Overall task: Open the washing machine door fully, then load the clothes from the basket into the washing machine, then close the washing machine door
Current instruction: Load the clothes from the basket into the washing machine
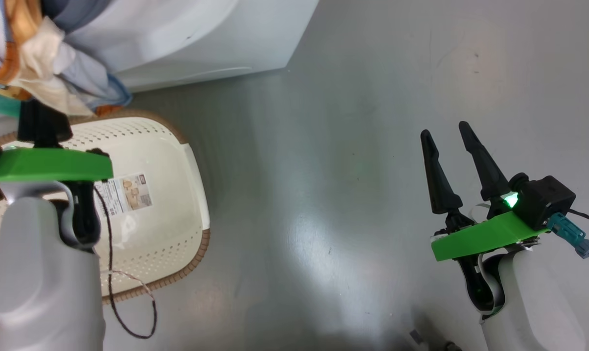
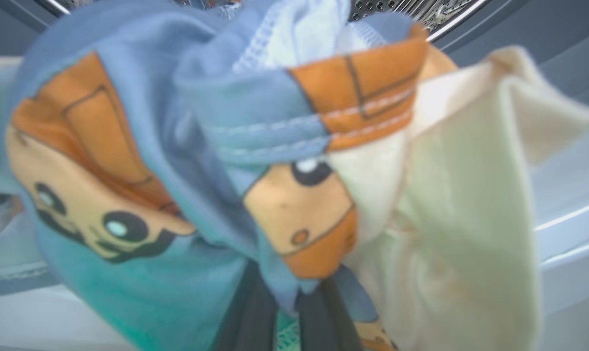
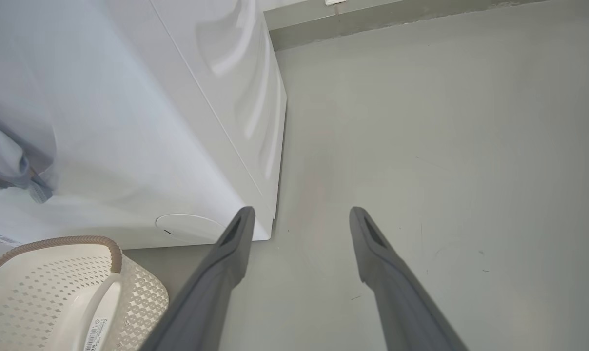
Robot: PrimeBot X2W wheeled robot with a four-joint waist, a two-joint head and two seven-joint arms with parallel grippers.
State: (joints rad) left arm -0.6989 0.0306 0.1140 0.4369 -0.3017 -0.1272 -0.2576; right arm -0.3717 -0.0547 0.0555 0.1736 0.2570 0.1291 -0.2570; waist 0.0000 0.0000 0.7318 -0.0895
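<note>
We see the light blue clothes [image 1: 41, 63] printed with orange-brown bears, bunched with a cream-white piece, at 10 o'clock in the head view, lifted above the basket and in front of the washing machine. The left end effector [image 1: 42, 111] is closed on the clothes: its dark fingers [image 2: 323, 317] run up into the bundle from 6 o'clock in the left wrist view, close together with fabric pinched between them. In that view the clothes [image 2: 275, 170] hang blurred just before the perforated steel drum [image 2: 421, 9], which shows at 12 to 1 o'clock.

The small cream-white perforated plastic basket [image 1: 187, 161] with a brown woven-look rim sits on the floor at 8 to 9 o'clock in the head view, a paper label [image 1: 128, 195] on its bottom. The big white washing machine [image 1: 202, 44] stands at 11 to 12 o'clock, just beyond the basket [image 3: 55, 282]; we see its round service flap [image 3: 187, 226] in the right wrist view.

The right end effector [image 1: 445, 129] is at 4 o'clock, well apart from the basket, over the bare grey floor [image 1: 348, 146]; its two fingers are spread wide and hold nothing
</note>
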